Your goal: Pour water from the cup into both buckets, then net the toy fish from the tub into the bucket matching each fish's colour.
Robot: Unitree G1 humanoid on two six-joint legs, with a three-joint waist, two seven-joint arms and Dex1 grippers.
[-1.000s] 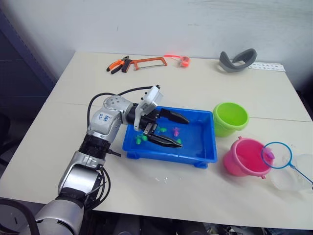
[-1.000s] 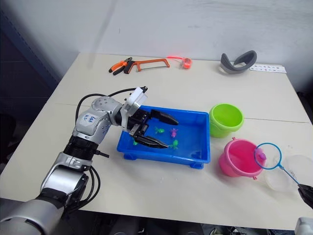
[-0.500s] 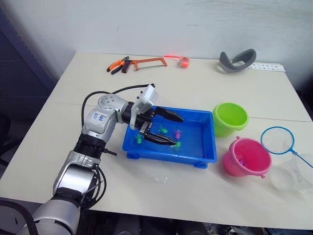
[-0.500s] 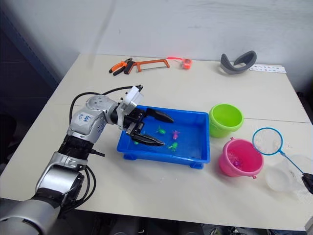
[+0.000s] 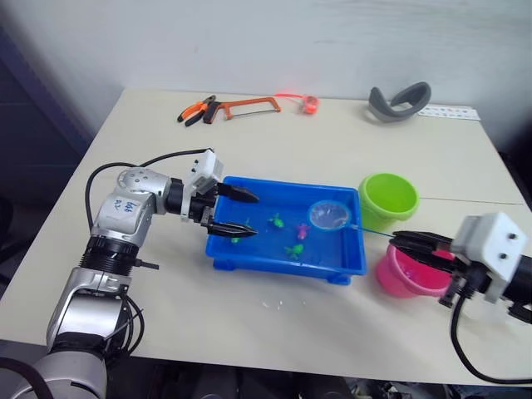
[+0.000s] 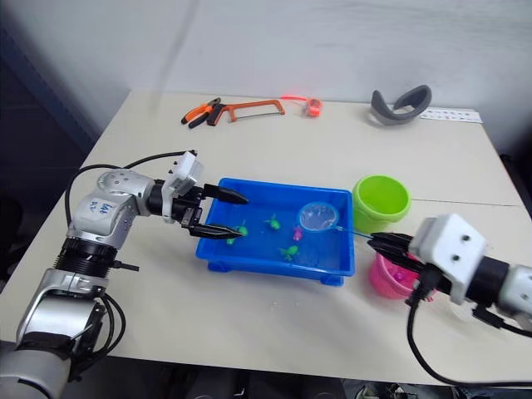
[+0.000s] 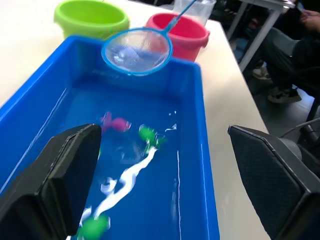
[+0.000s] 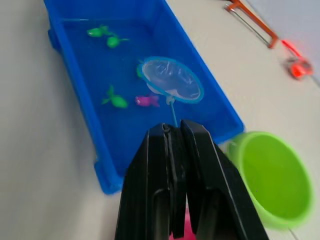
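The blue tub [image 5: 283,265] holds water and several toy fish, among them a green fish [image 5: 276,221] and a pink fish [image 5: 302,232]. The net [image 5: 331,216] hangs over the tub's right end, its handle pinched in my shut right gripper [image 5: 402,241], which sits above the pink bucket [image 5: 394,277]. In the right wrist view the hoop [image 8: 171,80] hovers just above a pink fish [image 8: 148,100]. The green bucket [image 5: 389,199] stands behind the pink one. My left gripper [image 5: 253,215] is open over the tub's left end. The clear cup [image 7: 199,6] stands beyond the pink bucket.
A hacksaw [image 5: 253,104], orange pliers [image 5: 198,110] and a red roll [image 5: 310,103] lie at the table's far edge, with a grey curved band [image 5: 401,101] and a ruler strip [image 5: 449,113] far right. A seated person's legs [image 7: 295,35] are beside the table.
My right arm has come into view and carried the net left, from beside the pink bucket to over the tub's right end. The left gripper has drawn back toward the tub's left end.
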